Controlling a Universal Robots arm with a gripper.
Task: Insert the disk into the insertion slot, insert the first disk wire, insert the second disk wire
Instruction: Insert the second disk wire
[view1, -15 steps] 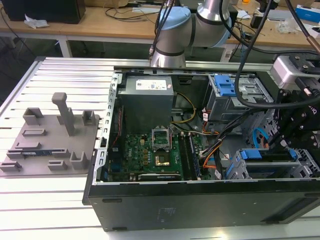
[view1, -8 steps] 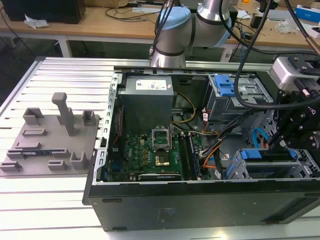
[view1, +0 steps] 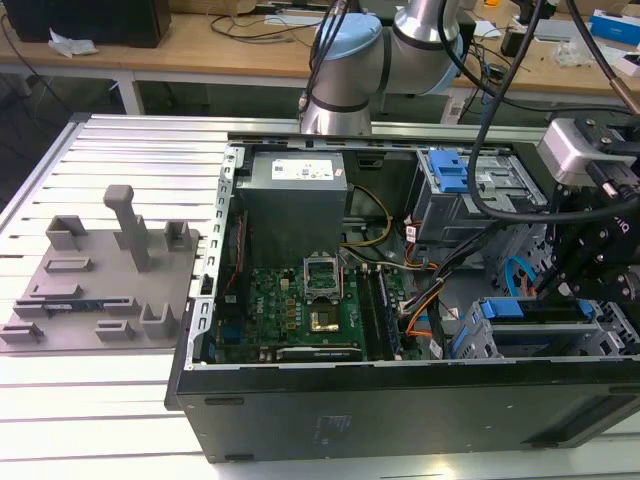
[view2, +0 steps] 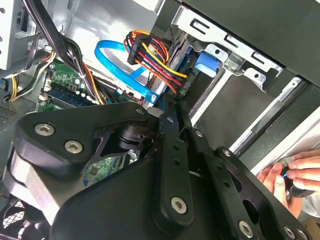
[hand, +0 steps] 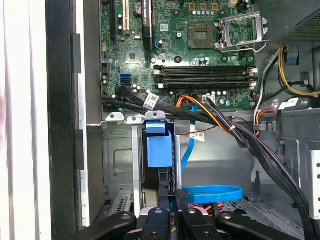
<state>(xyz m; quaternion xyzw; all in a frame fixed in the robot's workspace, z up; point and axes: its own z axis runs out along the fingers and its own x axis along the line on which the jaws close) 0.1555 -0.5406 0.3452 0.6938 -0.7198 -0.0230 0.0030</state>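
Down inside the open computer case (view1: 300, 400) the claw (hand: 170, 207), fingers nearly closed on the plug end of the blue cable, sits just beside the disk (hand: 159, 150), whose long axis runs straight away from it.

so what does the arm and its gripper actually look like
The arm has silver tube sections and pale blue joint caps, with black cables draped past it. The gripper is matte black, built from flat linkage bars joined by silver screws and pins.

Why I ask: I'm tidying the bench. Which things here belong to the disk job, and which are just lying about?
Job in hand: disk, insertion slot, blue flat cable, claw.
Lying about: power supply, grey fixture plate, taller cage with blue latch, motherboard.
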